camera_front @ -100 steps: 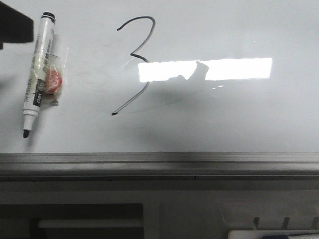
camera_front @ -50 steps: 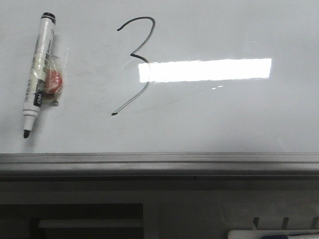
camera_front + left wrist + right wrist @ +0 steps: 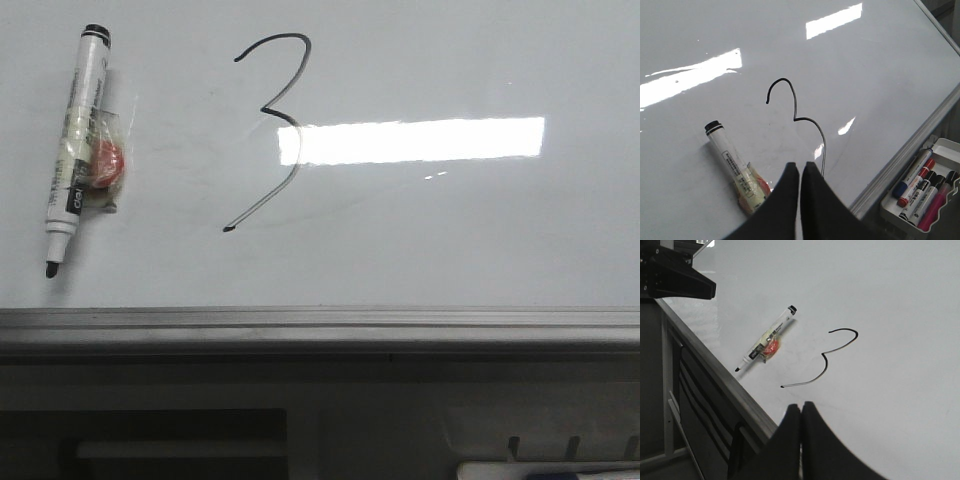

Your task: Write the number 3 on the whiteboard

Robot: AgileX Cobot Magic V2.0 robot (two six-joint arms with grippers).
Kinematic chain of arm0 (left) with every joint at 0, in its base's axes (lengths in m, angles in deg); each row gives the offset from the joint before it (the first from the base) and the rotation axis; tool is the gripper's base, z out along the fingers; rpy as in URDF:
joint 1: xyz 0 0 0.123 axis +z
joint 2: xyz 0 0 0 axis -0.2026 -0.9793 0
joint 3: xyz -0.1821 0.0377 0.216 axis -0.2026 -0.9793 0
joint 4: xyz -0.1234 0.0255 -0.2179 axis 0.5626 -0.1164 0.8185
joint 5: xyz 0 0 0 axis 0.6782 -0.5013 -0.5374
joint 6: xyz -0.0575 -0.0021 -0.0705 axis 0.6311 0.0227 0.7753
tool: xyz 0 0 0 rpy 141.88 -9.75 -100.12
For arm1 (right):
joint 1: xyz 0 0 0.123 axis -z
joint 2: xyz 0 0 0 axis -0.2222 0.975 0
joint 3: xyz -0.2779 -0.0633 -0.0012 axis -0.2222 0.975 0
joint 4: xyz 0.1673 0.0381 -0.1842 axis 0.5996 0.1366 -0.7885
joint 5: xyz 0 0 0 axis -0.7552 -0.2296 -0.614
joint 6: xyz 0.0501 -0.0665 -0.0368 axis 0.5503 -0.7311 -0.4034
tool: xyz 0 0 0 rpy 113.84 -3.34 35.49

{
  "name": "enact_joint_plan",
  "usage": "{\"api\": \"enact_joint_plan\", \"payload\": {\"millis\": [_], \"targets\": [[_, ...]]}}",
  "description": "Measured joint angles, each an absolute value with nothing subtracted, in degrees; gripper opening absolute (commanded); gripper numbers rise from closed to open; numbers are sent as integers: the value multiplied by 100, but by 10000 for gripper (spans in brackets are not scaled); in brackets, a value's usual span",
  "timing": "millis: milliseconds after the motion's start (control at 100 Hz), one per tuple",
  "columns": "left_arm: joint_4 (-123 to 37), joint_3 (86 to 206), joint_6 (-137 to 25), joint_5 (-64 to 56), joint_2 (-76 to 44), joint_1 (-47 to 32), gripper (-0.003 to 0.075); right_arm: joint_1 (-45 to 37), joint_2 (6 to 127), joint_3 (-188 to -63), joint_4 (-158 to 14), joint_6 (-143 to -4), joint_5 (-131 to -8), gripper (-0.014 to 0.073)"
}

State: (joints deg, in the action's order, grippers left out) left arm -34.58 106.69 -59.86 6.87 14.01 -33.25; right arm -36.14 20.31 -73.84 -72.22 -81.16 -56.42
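A thin black number 3 (image 3: 272, 125) with a long lower tail is drawn on the glossy whiteboard (image 3: 450, 240). It also shows in the left wrist view (image 3: 800, 117) and the right wrist view (image 3: 832, 352). A white uncapped marker (image 3: 74, 145) with a red taped-on piece lies on the board left of the digit. It also shows in the left wrist view (image 3: 735, 167) and the right wrist view (image 3: 767, 345). My left gripper (image 3: 799, 165) is shut and empty, above the board near the marker. My right gripper (image 3: 801, 407) is shut and empty near the board's bottom rail. Neither gripper shows in the front view.
A grey metal rail (image 3: 320, 325) runs along the board's bottom edge. A white tray (image 3: 925, 192) with several coloured markers sits below the rail at the right. A bright glare (image 3: 415, 140) crosses the board. The left arm's dark body (image 3: 675, 280) shows beyond the rail.
A dark arm part at the front view's top left corner has moved out of view. Its dark reflection in the glare is gone. The marker and the digit are unchanged.
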Motion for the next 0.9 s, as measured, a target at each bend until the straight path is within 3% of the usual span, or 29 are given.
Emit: {"api": "enact_joint_plan", "payload": {"millis": [900], "targets": [[-3540,10669,-5986,858,1401,-3241,-20,-3614,1996,-7244,-7222,-8116,-5642,-62]]}}
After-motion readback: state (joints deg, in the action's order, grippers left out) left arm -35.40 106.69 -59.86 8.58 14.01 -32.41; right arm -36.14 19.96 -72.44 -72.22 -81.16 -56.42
